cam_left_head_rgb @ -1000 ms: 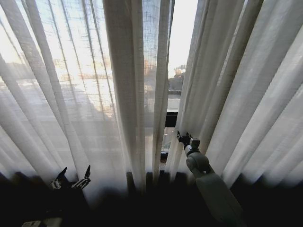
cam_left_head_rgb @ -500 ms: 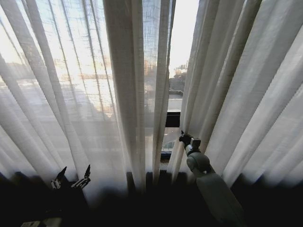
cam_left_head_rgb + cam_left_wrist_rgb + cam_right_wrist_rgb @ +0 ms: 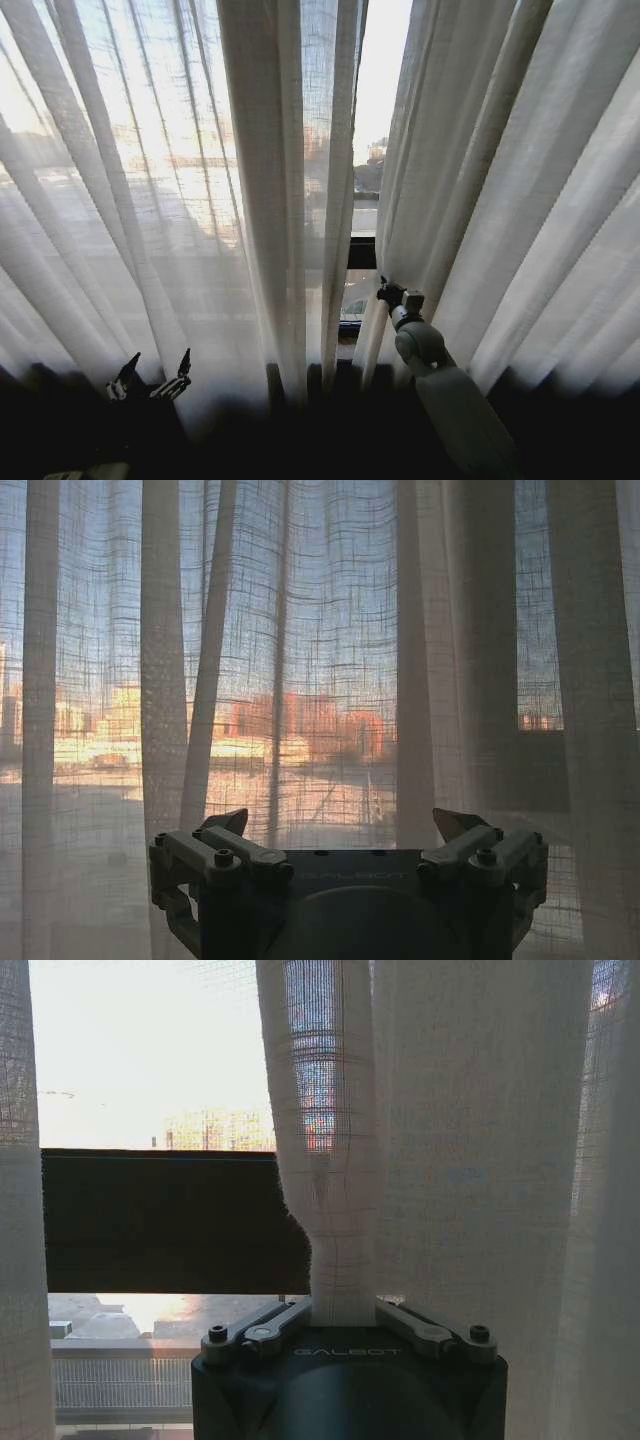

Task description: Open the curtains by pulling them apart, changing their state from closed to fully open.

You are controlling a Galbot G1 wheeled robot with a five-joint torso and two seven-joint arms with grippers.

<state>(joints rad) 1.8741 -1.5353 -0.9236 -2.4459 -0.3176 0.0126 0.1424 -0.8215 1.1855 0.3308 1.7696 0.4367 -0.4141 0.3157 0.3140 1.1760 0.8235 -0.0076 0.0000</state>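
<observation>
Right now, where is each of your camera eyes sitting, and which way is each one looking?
Head view: from the robot's head, looking forward and down at the sheer white pleated curtains; left gripper low on the left, right gripper at the gap.
Left wrist view: behind the open left gripper, facing the curtain fabric.
Right wrist view: behind the right gripper, shut on a curtain fold.
Shared: head and right wrist views both show the window gap.

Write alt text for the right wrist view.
The right gripper is shut on a bunched edge of the right curtain, pinched into a narrow neck at the fingers. Beside it, bright sky and a dark window bar show through the gap.
</observation>
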